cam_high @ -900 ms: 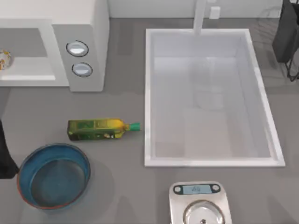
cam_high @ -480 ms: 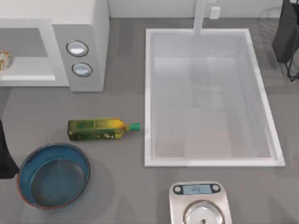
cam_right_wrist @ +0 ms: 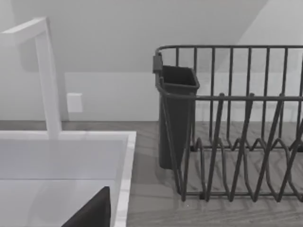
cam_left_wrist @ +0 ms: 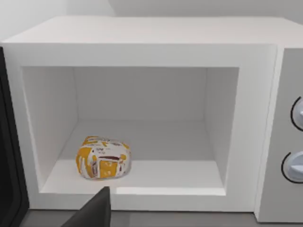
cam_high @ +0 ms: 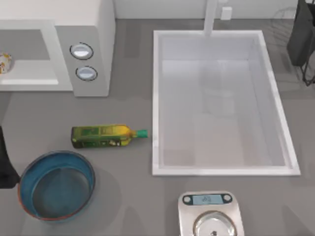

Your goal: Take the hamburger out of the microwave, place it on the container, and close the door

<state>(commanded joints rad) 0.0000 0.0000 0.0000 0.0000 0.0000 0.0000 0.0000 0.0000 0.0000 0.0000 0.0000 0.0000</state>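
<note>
Left arm (cam_high: 6, 167) at the table's left edge, beside the container (cam_high: 56, 184); finger state: cannot tell; hamburger (cam_left_wrist: 102, 158) on the floor of the open microwave (cam_left_wrist: 142, 52); right arm (cam_high: 302, 34) parked at far right.

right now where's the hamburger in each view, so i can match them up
Top view: the hamburger sits at the picture's far left edge, partly cut off, inside the microwave cavity.
Left wrist view: the hamburger rests on the cavity floor, close to the front lip.
Right wrist view: not in it; it looks at the sink and dish rack.
Shared landmark: the microwave's two dials, beside the cavity.
</note>
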